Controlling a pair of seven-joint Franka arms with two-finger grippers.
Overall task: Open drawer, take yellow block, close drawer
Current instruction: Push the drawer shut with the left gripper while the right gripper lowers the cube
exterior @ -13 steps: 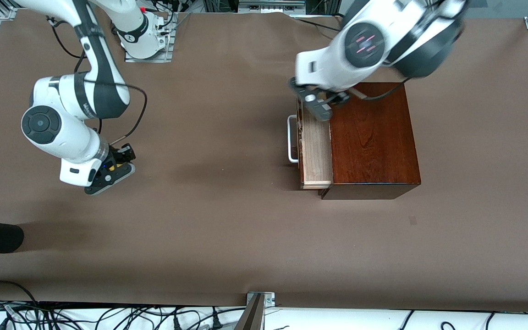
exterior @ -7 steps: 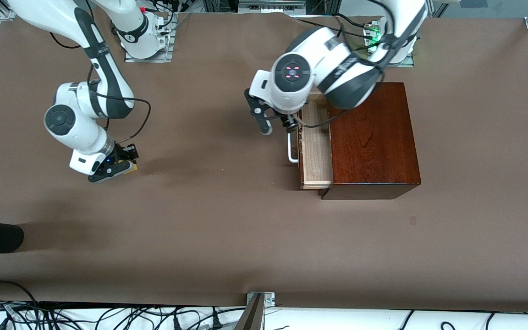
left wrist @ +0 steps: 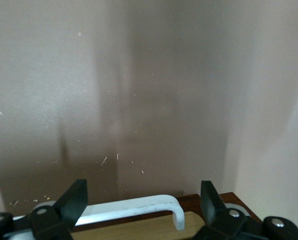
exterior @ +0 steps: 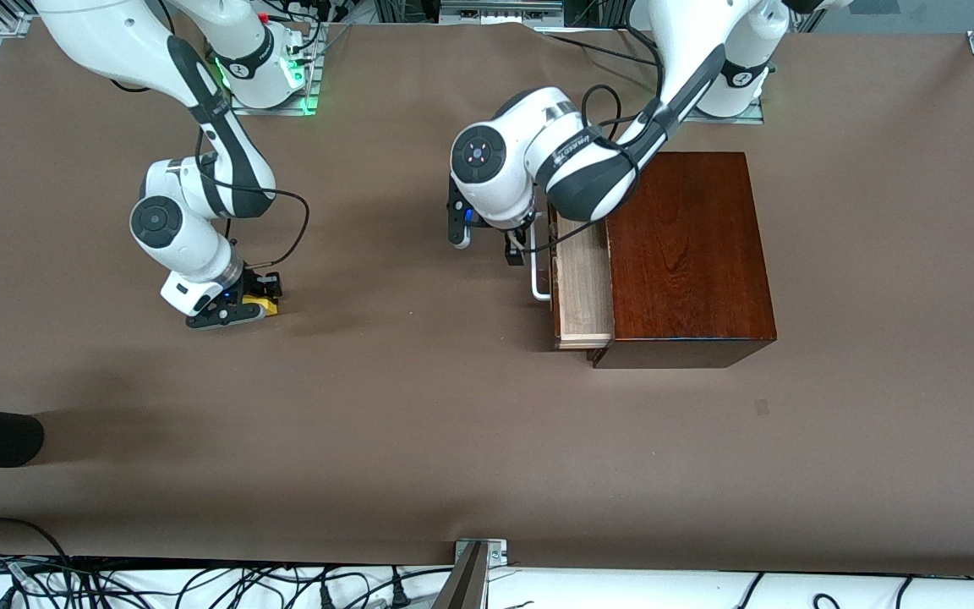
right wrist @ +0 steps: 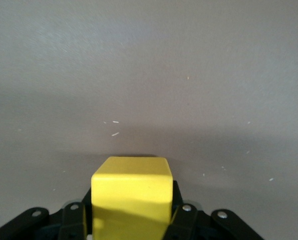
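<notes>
Since the earlier frames, your left gripper point(exterior: 484, 243) has been swinging off the wooden box point(exterior: 688, 254) and coming down in front of the drawer point(exterior: 582, 283), while your right gripper point(exterior: 243, 306) has been drifting closer to the box with the yellow block point(exterior: 265, 303). You are now seeing the left gripper hanging with its fingers point(left wrist: 72, 201) spread wide and released, just in front of the drawer's white handle point(exterior: 538, 271) at the handle's end farther from the front camera; in the left wrist view the handle point(left wrist: 133, 207) is showing between the two fingers with nothing held. The drawer is standing partly pulled out of the box, showing its pale wood interior. Your right gripper point(right wrist: 130, 220) is clenching the yellow block point(right wrist: 131, 192) between its fingers, low over the table point(exterior: 419, 406), well apart from the box toward the right arm's end. Whether the block is touching the table, you cannot tell.
</notes>
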